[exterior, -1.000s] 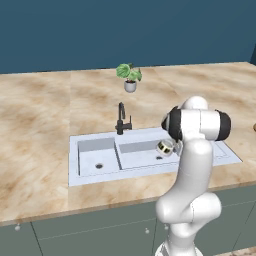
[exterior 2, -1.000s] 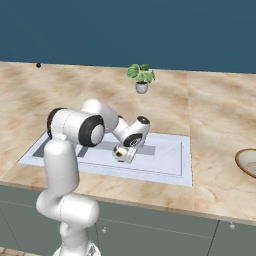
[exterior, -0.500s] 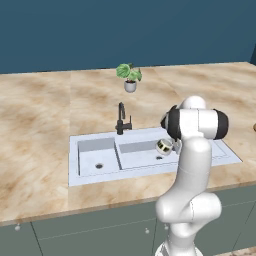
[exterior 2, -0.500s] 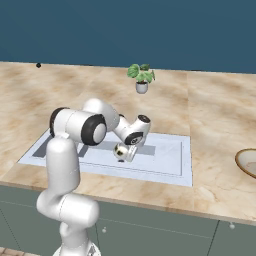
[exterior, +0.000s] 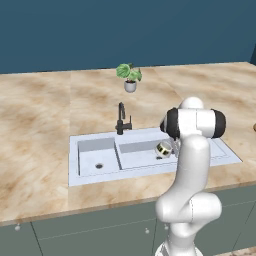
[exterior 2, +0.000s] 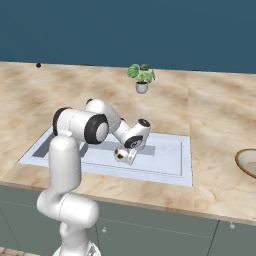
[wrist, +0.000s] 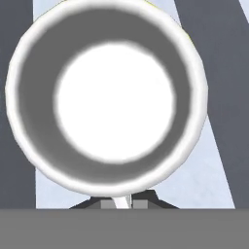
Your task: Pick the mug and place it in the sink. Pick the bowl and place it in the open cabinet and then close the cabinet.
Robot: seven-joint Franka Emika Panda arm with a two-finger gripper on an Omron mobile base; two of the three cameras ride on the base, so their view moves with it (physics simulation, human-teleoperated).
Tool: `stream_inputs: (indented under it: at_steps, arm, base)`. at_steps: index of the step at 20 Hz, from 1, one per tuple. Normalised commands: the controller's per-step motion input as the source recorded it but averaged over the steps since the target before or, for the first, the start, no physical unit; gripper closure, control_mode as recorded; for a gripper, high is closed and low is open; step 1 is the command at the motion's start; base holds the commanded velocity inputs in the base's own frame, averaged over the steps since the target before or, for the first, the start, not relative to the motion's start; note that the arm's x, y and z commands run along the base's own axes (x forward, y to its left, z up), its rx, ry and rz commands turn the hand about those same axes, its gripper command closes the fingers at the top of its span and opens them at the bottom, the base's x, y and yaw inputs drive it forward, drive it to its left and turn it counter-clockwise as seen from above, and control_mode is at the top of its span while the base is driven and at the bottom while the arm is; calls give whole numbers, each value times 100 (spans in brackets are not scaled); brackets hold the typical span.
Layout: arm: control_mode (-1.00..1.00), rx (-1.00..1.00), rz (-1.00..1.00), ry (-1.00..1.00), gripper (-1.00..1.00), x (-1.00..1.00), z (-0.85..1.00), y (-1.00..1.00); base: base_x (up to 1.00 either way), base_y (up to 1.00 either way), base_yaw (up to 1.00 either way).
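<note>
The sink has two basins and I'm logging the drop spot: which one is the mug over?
The wide basin, right of the black faucet. The gripper holds the mug there; the small basin of the sink lies left.

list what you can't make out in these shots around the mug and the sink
- End effector grip: in the hand view the fingertips show below the small glossy whitish mug's rim, closed on its handle; both base views show them too small to tell open from shut.
- Mug resting or held above the pale grey-blue two-basin sink: unclear, contact too small to make out in the left base view.
- Cream-tan shallow bowl: cut off by the right edge of the right base view.
</note>
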Motion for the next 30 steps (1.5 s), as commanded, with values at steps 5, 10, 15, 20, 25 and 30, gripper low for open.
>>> stream_inputs:
  at_steps: [5, 10, 15, 20, 25, 30]
  arm:
    - [-100, 0, 0, 0, 100, 6, -10, 0]
    - [-100, 0, -1, 0, 100, 7, -24, 1]
    - [-100, 0, -3, -1, -100, 2, -32, 10]
    - [-100, 0, -2, -5, -100, -8, 3, 0]
    - [-100, 4, -1, -4, -100, -33, 43, -2]
    - [-100, 8, -8, 4, -100, -13, 75, -9]
  base:
    - [0, 0, 0]
    - [0, 0, 0]
    - [0, 0, 0]
    - [0, 0, 0]
    - [0, 0, 0]
    - [0, 0, 0]
